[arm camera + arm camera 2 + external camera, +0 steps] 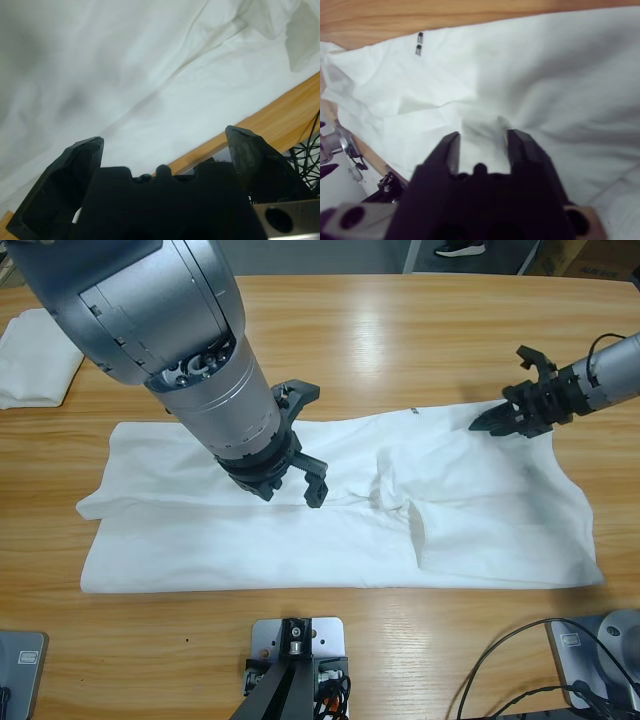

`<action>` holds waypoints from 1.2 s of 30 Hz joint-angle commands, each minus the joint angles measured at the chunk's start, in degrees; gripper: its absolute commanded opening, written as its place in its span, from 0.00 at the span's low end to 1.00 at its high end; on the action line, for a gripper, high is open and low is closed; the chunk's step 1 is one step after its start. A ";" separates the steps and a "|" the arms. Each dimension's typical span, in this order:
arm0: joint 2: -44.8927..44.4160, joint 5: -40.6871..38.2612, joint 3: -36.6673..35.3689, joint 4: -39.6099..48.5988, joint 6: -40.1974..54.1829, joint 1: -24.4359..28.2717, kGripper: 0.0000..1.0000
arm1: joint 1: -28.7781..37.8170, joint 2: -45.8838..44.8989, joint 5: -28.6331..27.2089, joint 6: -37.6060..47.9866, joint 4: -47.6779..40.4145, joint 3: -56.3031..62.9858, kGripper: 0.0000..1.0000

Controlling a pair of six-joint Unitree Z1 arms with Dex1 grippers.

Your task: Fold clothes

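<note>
The large white thin-fabric T-shirt [340,505] lies spread across the wooden counter [400,330]. The left gripper [300,465] hovers centrally, jaws apart; the right gripper [497,422], at two o'clock, is partly open over the shirt. Being light and limp, it's best held by the edges.

Second cloth [35,358]: cut off by the left edge in my high view.
Shirt [340,510]: partly hidden under my big wrist [150,310].
Label marks [419,44]: too small to read.

I see bright overhead light glaring off the worktop [400,330]; both wrist views are soft, with shadowed cloth [60,60].
</note>
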 commanded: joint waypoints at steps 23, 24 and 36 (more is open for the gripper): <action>3.27 -0.72 2.77 0.54 -1.29 -0.93 0.96 | 0.41 -2.10 1.75 -7.79 1.31 1.80 0.00; 3.27 -0.72 2.84 0.54 -1.29 -0.93 0.96 | 0.41 -2.95 1.17 -7.74 1.26 1.80 0.00; 3.27 -0.63 3.15 0.54 -1.21 -0.93 0.96 | 0.43 -0.19 -9.52 -7.10 5.25 1.13 0.00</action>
